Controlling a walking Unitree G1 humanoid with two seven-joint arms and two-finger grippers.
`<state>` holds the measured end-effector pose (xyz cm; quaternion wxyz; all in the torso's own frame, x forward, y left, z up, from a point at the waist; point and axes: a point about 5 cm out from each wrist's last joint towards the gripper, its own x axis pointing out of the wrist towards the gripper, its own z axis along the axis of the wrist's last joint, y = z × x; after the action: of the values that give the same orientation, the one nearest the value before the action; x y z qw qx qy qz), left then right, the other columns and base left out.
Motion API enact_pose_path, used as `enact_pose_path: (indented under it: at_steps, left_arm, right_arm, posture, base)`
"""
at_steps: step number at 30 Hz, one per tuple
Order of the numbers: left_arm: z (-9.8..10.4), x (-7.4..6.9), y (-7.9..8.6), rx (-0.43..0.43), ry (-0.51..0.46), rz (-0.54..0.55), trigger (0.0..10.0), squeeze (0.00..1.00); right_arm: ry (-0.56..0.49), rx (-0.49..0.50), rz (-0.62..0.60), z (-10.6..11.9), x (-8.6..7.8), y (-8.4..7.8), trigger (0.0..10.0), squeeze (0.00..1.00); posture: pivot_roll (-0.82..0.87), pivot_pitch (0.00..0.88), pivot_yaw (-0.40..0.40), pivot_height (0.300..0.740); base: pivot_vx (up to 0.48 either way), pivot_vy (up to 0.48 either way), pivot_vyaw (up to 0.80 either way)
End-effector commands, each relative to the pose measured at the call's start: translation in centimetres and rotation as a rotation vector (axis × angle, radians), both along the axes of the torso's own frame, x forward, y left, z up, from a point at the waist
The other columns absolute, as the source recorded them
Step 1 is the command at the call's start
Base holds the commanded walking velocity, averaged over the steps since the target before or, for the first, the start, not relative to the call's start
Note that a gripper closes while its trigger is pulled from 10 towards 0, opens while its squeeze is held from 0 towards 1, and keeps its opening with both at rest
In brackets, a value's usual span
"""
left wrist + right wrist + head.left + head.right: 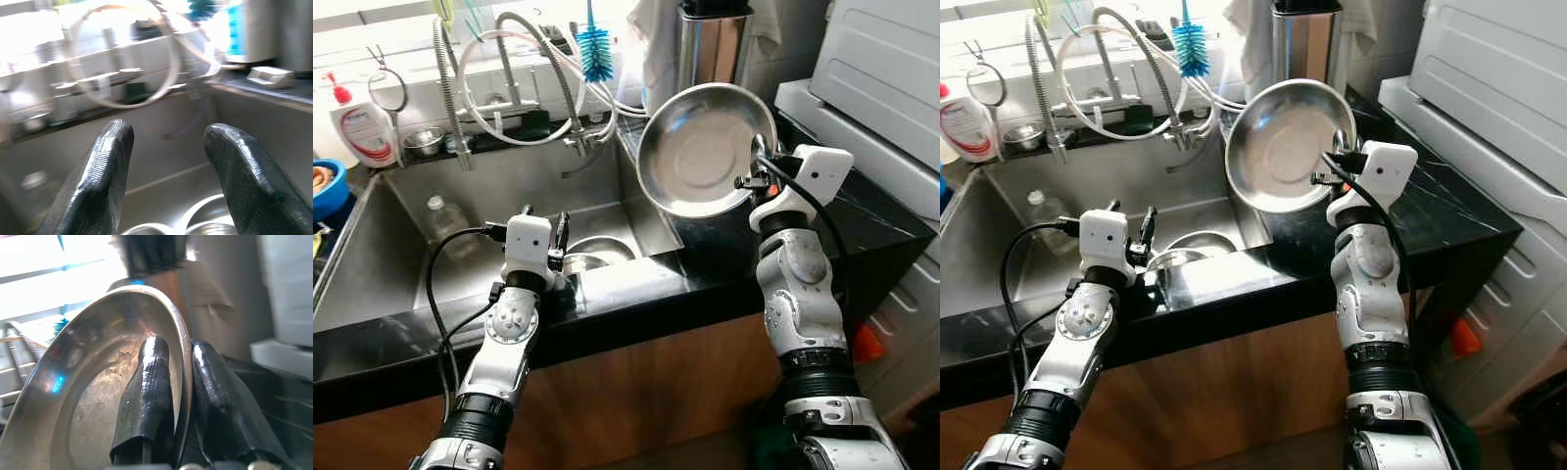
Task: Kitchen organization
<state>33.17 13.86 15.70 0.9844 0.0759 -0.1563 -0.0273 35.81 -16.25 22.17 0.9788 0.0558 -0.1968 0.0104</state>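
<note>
Right wrist view has the right gripper point(182, 396) pinching the rim of a steel pan point(93, 396), one black finger inside the bowl and the other behind the rim. From the head views, that pan point(705, 149) is held up on edge above the black worktop point(862, 220), its hollow facing the robot, just right of the sink point(372, 255). The left gripper point(544, 227) hangs over the sink's front edge with its fingers point(98, 171) spread wide and nothing between them. Steel bowls point(592, 253) lie in the basin below it, and a clear bottle point(445, 220) rests further left. A blue bottle brush point(595, 49) hangs at the right of the coiled tap hoses point(509, 93), with a soap bottle point(360, 122) on the left ledge.
</note>
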Motion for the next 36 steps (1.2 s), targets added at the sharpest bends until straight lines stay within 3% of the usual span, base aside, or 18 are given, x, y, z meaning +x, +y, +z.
enact_pose_path:
  at_steps: [1, 8, 17, 27, 30, 36]
  left_arm:
    - [0.4, -0.1, 1.1, 0.012, -0.024, 0.045, 10.0, 0.0]
    - [0.4, 0.0, 1.1, 0.019, -0.026, 0.056, 10.0, 0.0]
    - [0.4, -0.2, 0.4, 0.028, -0.03, 0.016, 10.0, 0.0]
    - [0.6, -0.2, 0.3, 0.023, -0.031, 0.013, 10.0, 0.0]
    - [0.6, -0.1, 0.3, 0.034, -0.032, 0.013, 10.0, 0.0]
    - [0.7, 0.0, 0.2, 0.037, -0.029, 0.012, 10.0, 0.0]
  right_arm:
    - [-0.053, -0.007, 0.056, 1.0, -0.1, 1.5, 10.0, 0.0]
    - [-0.053, -0.004, 0.059, 1.0, 0.1, 1.4, 10.0, 0.0]
    - [-0.033, -0.004, 0.041, 0.7, 0.5, 0.6, 10.0, 0.0]
    - [0.0, -0.061, -0.007, 0.3, 0.9, -0.6, 10.0, 0.0]
    - [-0.016, -0.118, -0.019, 0.4, 0.9, -0.6, 10.0, 0.0]
    - [-0.004, -0.058, -0.021, 0.1, 1.0, -0.7, 10.0, 0.0]
  posture:
    - [-0.13, 0.0, 0.051, 0.74]
    - [-0.13, 0.0, 0.049, 0.74]
    - [-0.13, 0.0, 0.049, 0.74]
    - [-0.13, 0.0, 0.051, 0.74]
    - [-0.13, 0.0, 0.053, 0.74]
    - [-0.12, 0.0, 0.056, 0.74]
  base:
    - [0.0, 0.472, 0.76]
    - [0.0, 0.461, 0.22]
    - [0.0, 0.0, 0.0]
    - [0.0, 0.0, 0.0]
    - [0.289, 0.0, 0.7]
    - [0.316, 0.0, 0.39]
